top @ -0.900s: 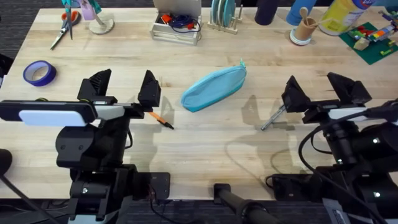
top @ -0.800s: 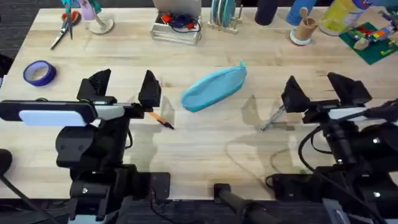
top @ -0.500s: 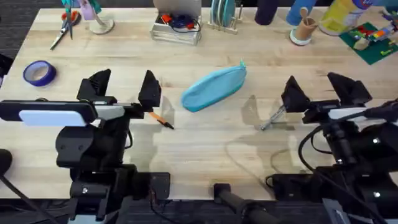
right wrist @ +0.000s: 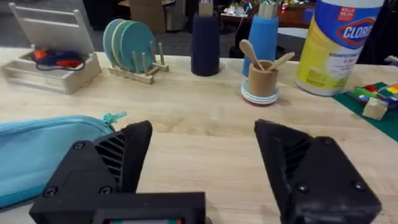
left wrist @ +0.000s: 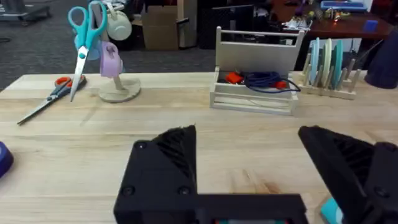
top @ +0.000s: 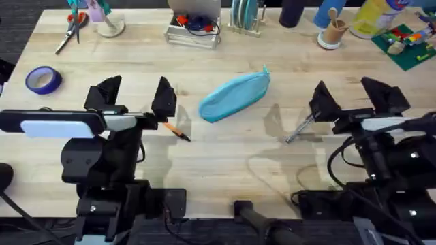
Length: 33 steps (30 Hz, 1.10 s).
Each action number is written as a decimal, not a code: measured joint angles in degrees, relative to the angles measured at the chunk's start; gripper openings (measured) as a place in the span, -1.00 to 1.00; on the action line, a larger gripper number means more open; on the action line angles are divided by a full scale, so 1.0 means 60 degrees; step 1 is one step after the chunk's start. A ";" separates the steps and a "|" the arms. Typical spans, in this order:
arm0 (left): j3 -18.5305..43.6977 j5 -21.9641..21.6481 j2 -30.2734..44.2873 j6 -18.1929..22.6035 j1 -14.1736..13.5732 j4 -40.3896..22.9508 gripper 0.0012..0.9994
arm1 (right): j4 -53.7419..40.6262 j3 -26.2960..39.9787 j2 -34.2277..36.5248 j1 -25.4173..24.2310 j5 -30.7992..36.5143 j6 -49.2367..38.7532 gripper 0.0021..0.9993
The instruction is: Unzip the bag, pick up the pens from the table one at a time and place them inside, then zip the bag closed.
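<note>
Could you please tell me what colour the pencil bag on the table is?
The bag is light blue with a teal zipper pull, clearest in the overhead view.

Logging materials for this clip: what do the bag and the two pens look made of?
The bag: soft matte light blue fabric, gently sagging. The orange pen: probably plastic, black tip. The grey pen: looks metallic, with a silvery sheen, though coated plastic is possible.

Light blue fabric pencil pouch (top: 234,96) lies mid-table (top: 225,163), diagonal. Orange black-tipped pen (top: 177,131) to its left; silver-grey metallic pen (top: 298,129) to its right. Both apart from pouch.
</note>
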 joint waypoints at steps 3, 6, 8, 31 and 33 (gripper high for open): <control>0.0012 0.0004 0.0000 -0.0069 0.0000 -0.0004 0.99 | -0.0023 0.0076 0.0000 0.0000 -0.0066 0.0034 0.99; 0.0136 0.0036 0.0000 -0.0112 0.0003 -0.0170 0.99 | -0.0058 0.0376 0.0001 0.0000 -0.0088 0.0133 1.00; 0.0418 0.0039 0.0000 -0.0116 0.0003 -0.0506 0.99 | -0.0065 0.0733 0.0011 0.0000 -0.0105 0.0203 0.99; 0.6220 0.0810 0.4701 -0.0472 0.0002 -0.4948 0.99 | -0.4435 0.7663 0.6793 0.0000 -0.0135 0.0291 0.99; 0.6803 0.1137 0.5463 -0.0533 0.0003 -0.5440 0.99 | -0.4915 0.8155 0.7261 0.0000 -0.0138 0.0291 0.99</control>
